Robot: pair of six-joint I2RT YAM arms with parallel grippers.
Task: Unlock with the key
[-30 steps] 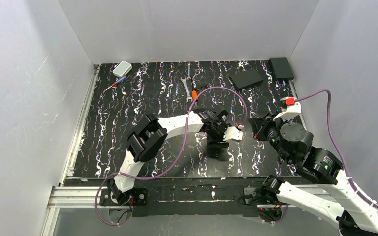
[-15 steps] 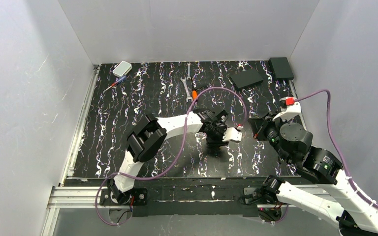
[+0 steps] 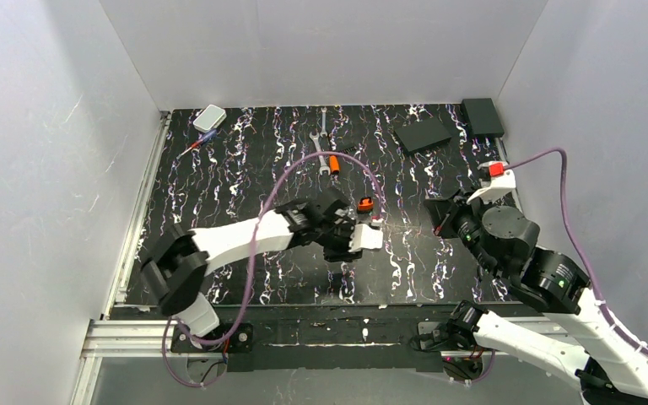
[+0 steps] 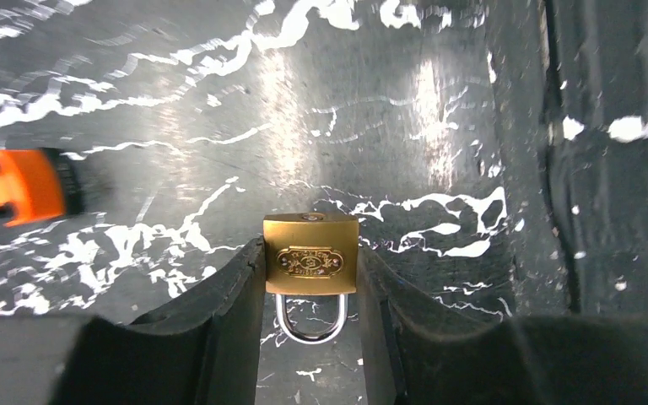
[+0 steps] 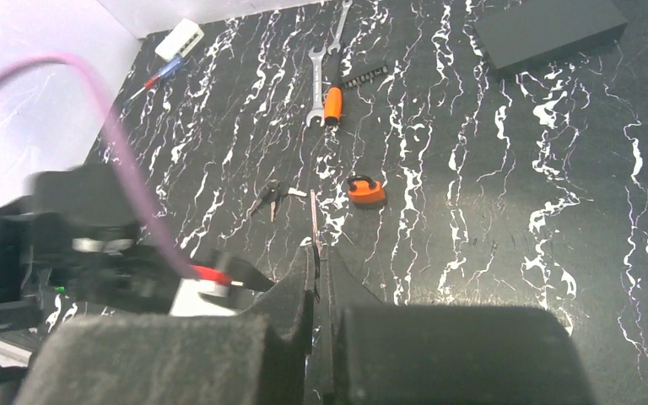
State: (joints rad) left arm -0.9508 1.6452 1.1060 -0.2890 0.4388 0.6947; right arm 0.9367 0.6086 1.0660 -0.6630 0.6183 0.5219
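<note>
My left gripper (image 4: 310, 249) is shut on the small brass padlock (image 4: 310, 263), body outward and steel shackle toward the palm, held low over the mat. In the top view the left gripper (image 3: 353, 240) is at mid-table and hides the padlock. My right gripper (image 5: 316, 253) is shut on a thin silvery key blade (image 5: 313, 221) that sticks out edge-on past the fingertips. It hovers right of the left gripper (image 3: 437, 221). A second small bunch of keys (image 5: 274, 196) lies on the mat.
An orange padlock (image 3: 365, 204) lies just beyond the left gripper. Wrenches (image 3: 319, 145) and an orange-handled screwdriver (image 3: 334, 162) lie farther back. Two black boxes (image 3: 422, 135) (image 3: 482, 116) are at the back right, a white box (image 3: 209, 117) at the back left.
The left arm has swung left and toward the near edge with the brass padlock, uncovering the orange padlock. The right arm has barely moved.
</note>
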